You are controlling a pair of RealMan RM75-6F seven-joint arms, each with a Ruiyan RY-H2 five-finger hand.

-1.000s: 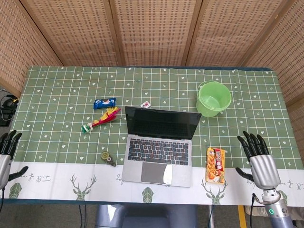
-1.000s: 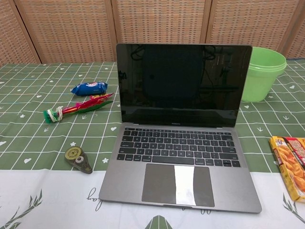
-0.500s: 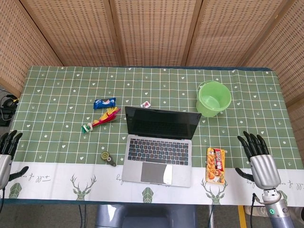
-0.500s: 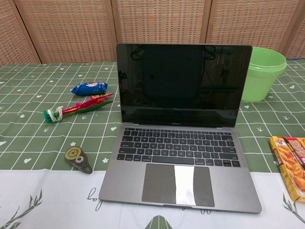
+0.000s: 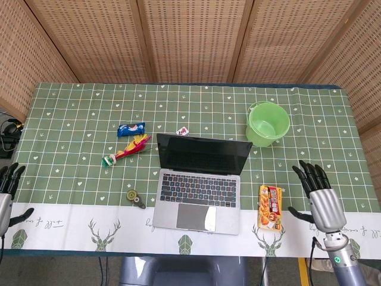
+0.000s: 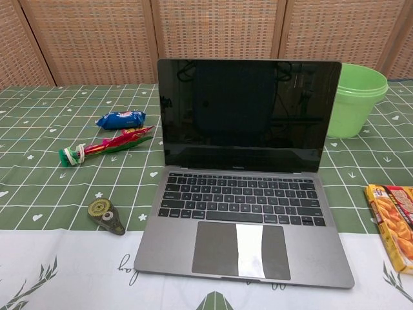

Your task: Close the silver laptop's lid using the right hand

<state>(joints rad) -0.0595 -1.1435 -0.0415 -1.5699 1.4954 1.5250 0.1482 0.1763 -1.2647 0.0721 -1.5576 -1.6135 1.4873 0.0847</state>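
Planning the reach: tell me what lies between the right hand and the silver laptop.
In the head view, an orange snack box lies on the tablecloth between the right hand and the silver laptop.

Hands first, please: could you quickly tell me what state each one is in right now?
Left hand: open, fingers apart, holding nothing.
Right hand: open, fingers spread, holding nothing.
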